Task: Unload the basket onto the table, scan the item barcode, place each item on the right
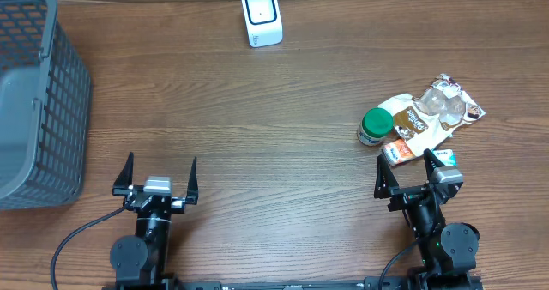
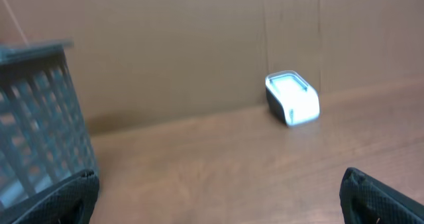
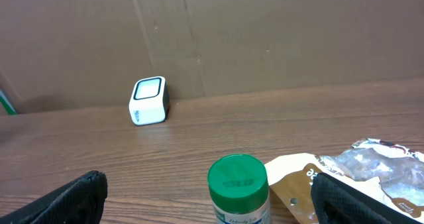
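The white barcode scanner [image 1: 262,17] stands at the far edge of the table, its screen facing up; it also shows in the left wrist view [image 2: 292,99] and the right wrist view [image 3: 148,100]. The items lie in a heap at the right: a green-lidded jar [image 1: 375,125] [image 3: 238,184], a crinkled snack bag [image 1: 429,114] [image 3: 371,177] and a small orange box [image 1: 399,151]. My right gripper [image 1: 405,172] [image 3: 209,184] is open just in front of the jar, touching nothing. My left gripper [image 1: 161,166] [image 2: 217,184] is open over bare wood at the near left.
A grey plastic basket [image 1: 34,93] [image 2: 40,118] fills the left side of the table, close to my left gripper. A brown cardboard wall runs behind the scanner. A small blue packet [image 1: 442,159] lies by my right gripper.
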`<state>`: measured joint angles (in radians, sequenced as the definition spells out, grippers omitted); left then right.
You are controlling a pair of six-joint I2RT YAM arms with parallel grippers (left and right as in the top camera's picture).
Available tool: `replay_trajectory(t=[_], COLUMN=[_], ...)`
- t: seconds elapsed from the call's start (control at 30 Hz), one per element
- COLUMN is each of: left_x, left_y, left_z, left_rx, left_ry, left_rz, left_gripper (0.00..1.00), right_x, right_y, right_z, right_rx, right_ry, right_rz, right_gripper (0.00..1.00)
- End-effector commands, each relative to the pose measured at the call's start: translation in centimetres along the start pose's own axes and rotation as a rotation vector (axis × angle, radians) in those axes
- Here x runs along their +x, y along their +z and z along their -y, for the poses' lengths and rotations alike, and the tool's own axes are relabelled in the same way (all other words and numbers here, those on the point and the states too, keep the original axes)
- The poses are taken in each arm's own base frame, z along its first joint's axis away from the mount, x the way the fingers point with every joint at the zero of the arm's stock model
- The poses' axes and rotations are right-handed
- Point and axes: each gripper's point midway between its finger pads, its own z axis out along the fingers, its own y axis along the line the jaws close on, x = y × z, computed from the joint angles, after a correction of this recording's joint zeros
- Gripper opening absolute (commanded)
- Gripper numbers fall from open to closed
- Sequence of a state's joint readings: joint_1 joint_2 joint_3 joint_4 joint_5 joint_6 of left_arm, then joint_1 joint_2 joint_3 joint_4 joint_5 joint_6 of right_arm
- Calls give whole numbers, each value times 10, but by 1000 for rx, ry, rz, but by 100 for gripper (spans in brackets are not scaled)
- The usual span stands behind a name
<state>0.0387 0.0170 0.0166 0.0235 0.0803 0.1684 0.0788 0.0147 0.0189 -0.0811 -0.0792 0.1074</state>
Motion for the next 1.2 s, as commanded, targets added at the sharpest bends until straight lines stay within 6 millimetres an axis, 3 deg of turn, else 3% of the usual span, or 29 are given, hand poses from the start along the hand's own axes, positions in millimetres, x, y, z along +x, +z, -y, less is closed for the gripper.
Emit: replay_trajectory(t=[0.0,0.07,1.17], left_x=[15,26,26], left_y=[0,-1,-1], left_z=[2,3,5], left_rx=[2,7,16], left_ry=[16,4,-26], left_rz=[-49,-96,-92], left_gripper=[100,100,100], right_x=[2,2,2], right_y=[0,0,0], right_z=[0,0,0], right_rx=[-3,-3,-3], right_ry=[-4,-5,-5], right_rz=[5,5,5], right_gripper=[100,100,100])
